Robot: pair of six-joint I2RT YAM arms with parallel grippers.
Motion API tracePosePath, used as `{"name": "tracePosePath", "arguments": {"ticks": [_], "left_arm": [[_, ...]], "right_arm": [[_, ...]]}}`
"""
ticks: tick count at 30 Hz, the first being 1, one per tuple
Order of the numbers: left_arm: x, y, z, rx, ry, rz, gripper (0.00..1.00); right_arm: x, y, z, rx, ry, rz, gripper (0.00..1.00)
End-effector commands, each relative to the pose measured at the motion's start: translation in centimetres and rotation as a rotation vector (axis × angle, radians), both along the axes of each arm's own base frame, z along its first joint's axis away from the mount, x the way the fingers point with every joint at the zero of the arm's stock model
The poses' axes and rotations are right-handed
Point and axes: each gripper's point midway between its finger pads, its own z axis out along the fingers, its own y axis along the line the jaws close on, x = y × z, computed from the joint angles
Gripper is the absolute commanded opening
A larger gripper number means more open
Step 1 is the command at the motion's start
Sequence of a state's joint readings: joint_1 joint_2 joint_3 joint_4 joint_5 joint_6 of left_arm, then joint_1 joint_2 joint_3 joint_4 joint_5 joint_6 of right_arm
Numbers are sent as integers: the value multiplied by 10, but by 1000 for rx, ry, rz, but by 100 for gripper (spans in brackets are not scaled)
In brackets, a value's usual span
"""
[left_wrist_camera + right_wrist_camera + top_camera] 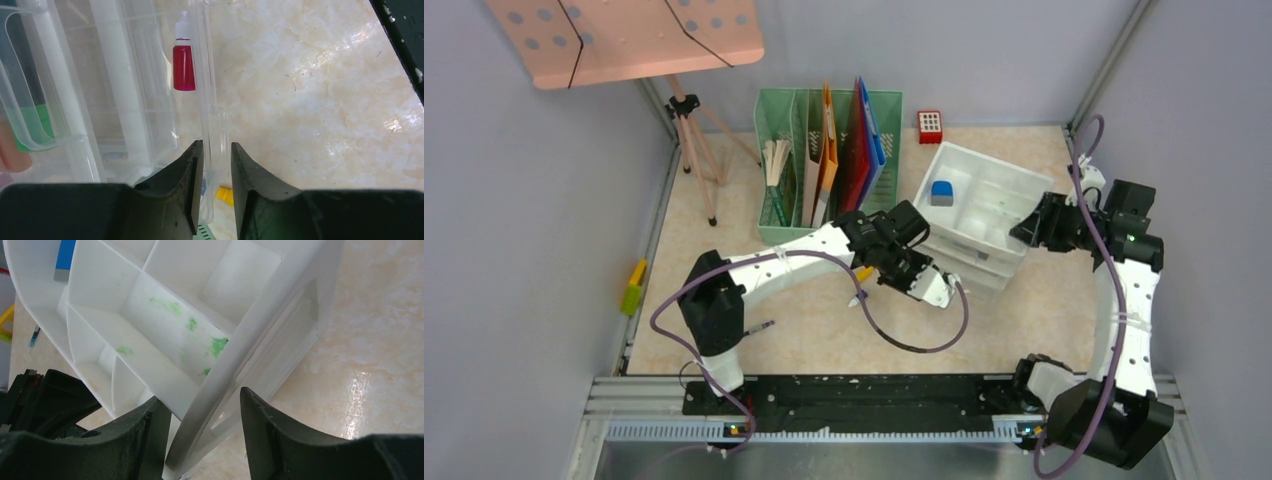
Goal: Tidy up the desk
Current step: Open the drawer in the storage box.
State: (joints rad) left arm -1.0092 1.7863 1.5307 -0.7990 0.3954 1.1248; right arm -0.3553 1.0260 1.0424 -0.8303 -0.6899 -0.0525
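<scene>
The desk (824, 335) is a beige marble-patterned tabletop. A white drawer organizer (1014, 175) stands at the back right, with a blue block (941, 192) in its compartmented top tray. My left gripper (942, 290) is at its front. In the left wrist view the left gripper (217, 165) is partly open around the clear drawer's handle (212, 125). A red dropper bottle (184, 67) is seen through that drawer. My right gripper (1026, 232) is at the organizer's right side. In the right wrist view the right gripper (202, 415) straddles the white rim (260, 330), open, with a gap on the right.
A green file rack (789, 120) with folders stands at the back centre. A small red box (930, 126) lies beside it. A pink music stand (624, 35) on a tripod is at the back left. A yellow-green item (634, 287) lies at the left edge. A pen (858, 298) lies under the left arm.
</scene>
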Motion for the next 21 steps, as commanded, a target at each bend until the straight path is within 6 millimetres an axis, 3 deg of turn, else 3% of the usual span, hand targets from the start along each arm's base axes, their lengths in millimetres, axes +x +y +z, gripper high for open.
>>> {"name": "tracePosePath", "arguments": {"ticks": [1, 8, 12, 16, 21], "left_arm": [[-9, 1, 24, -57, 19, 33, 37], [7, -13, 61, -192, 18, 221, 69], [13, -11, 86, -262, 29, 337, 75], [18, 12, 92, -256, 26, 493, 79], [21, 62, 76, -221, -21, 660, 81]], "right_arm": [[19, -14, 17, -78, -71, -22, 52], [25, -21, 16, -109, -76, -31, 51], [32, -25, 21, -123, -91, -38, 51], [38, -27, 29, -127, -103, -38, 51], [41, -28, 49, -137, -160, -44, 55]]}}
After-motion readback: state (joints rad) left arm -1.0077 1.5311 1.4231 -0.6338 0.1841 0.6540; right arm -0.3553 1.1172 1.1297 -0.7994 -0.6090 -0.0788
